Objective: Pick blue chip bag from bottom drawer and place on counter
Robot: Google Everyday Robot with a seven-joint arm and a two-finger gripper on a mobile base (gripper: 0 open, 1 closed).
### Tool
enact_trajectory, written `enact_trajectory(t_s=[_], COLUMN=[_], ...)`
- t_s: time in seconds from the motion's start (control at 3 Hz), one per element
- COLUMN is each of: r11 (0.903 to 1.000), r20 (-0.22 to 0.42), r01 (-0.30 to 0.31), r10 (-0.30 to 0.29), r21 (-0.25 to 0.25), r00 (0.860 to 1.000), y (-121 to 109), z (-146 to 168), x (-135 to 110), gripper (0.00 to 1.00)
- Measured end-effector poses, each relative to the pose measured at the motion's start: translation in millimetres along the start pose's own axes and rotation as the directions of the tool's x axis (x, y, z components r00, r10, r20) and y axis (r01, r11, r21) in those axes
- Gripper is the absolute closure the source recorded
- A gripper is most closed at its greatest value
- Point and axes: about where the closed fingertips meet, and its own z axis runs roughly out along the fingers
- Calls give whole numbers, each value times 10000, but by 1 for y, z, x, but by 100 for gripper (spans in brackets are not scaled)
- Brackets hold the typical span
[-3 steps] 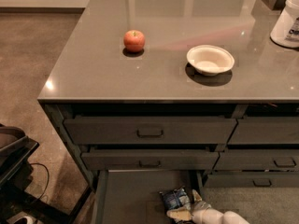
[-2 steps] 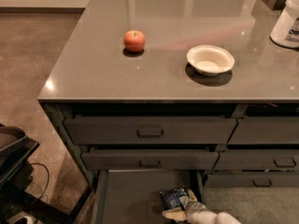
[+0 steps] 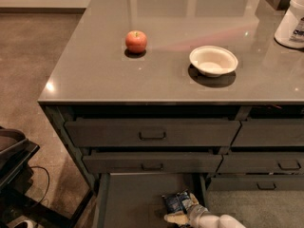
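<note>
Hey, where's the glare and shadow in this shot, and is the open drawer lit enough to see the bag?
Camera view: the counter shows small bright glints and pale reflections near its far edge; the apple and the bowl cast dark shadows toward the camera; the bottom drawer is dim, yet the blue chip bag shows at its right, the claw beside it.

Cream claw [image 3: 176, 217] in the bottom drawer [image 3: 133, 198], rounded white-grey arm [image 3: 219, 221] behind it.
</note>
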Motion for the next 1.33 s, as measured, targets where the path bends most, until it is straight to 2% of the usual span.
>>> enact_trajectory(t_s=[0.33, 1.33], r11=[9997, 9945], r20=[-394, -1241], r01=[246, 689], r10=[-248, -588], r21=[-50, 786], r00=[9989, 9905], y=[-9, -24], z=[5, 13], x=[8, 41], gripper=[0, 0])
